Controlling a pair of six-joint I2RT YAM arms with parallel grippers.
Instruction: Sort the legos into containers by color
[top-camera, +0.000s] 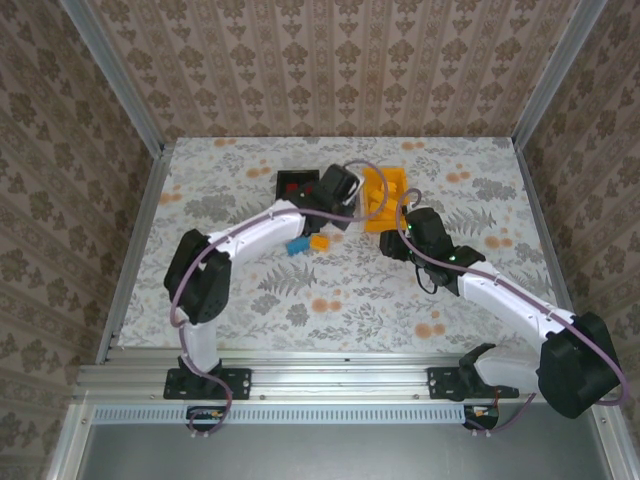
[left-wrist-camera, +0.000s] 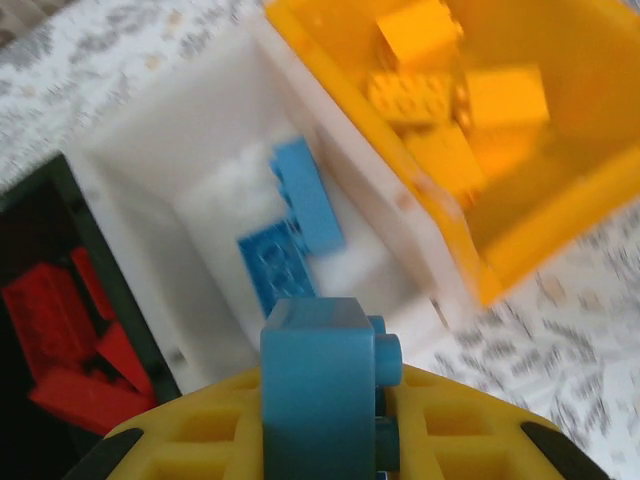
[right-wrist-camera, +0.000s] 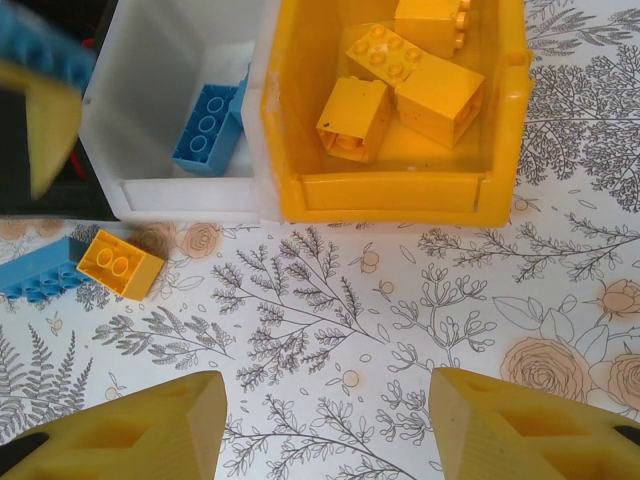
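My left gripper (left-wrist-camera: 325, 410) is shut on a blue lego (left-wrist-camera: 315, 360), held above the near wall of the white container (left-wrist-camera: 150, 150), where two blue legos (left-wrist-camera: 300, 200) lie. From above, the left gripper (top-camera: 338, 195) sits between the black container (top-camera: 298, 185) and the orange-yellow container (top-camera: 385, 195). Red legos (left-wrist-camera: 60, 340) fill the black one, and several yellow legos (right-wrist-camera: 400, 85) lie in the orange-yellow one. My right gripper (right-wrist-camera: 325, 420) stands open over bare table, just in front of the orange-yellow container. A blue lego (right-wrist-camera: 40, 270) and a yellow lego (right-wrist-camera: 118, 263) lie loose on the table.
The three containers stand side by side at the table's middle back. The two loose legos (top-camera: 308, 245) lie just in front of them, left of my right gripper (top-camera: 398, 238). Patterned walls and metal rails enclose the table (top-camera: 300, 300).
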